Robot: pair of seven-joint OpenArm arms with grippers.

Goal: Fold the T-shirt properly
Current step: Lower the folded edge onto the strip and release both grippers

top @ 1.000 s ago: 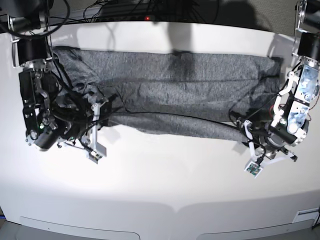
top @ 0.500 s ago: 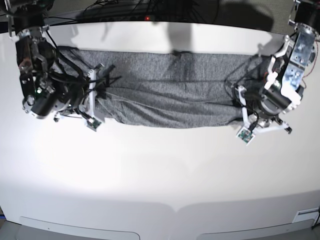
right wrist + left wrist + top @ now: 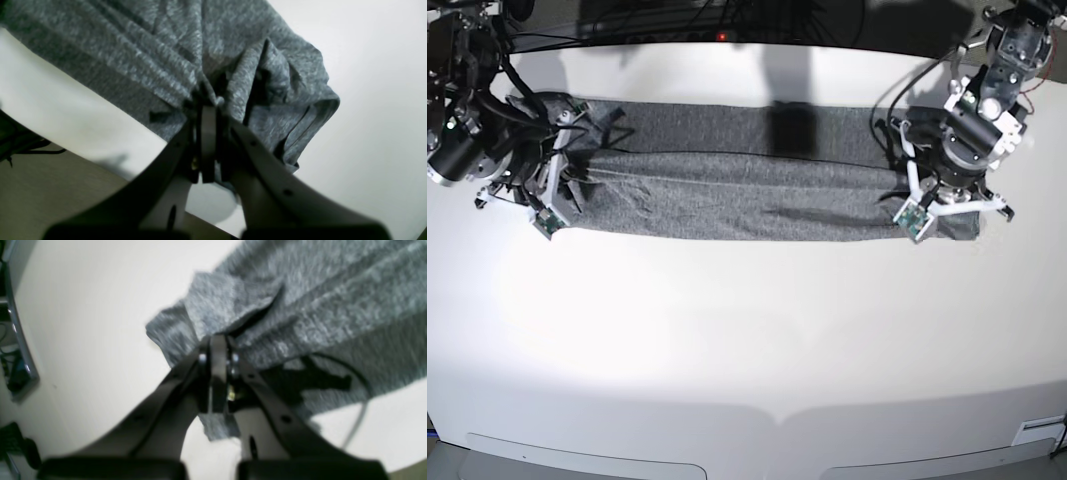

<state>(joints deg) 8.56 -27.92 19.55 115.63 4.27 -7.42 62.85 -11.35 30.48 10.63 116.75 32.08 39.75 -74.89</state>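
broadly, the shirt [image 3: 747, 180] lies as a long grey band across the far part of the white table [image 3: 747, 350], stretched from about nine o'clock to three o'clock of the base view, with its near edge fairly straight and soft lengthwise creases along it.

at nine o'clock sits the right gripper [image 3: 557, 165] (it is on the base view's left), its jaws drawn together on a bunch of shirt fabric. in the right wrist view the right gripper [image 3: 208, 100] pinches a gathered ridge of cloth, and beyond the pinch the fabric puckers into folds, with a hemmed edge curling at about four o'clock of that frame. bare table shows on both sides of the cloth there.

toward the middle the shirt is partly held up between the two grippers, a dark shadow crossing it at about twelve o'clock.

at three o'clock the left gripper [image 3: 917, 190] is likewise clamped on the shirt's other end. the left wrist view is blurred, yet the left gripper [image 3: 218, 340] is seen closed on a folded flap of cloth, with the corner of the fabric lying toward ten o'clock and a thin cable's shadow falling across the cloth at four o'clock.
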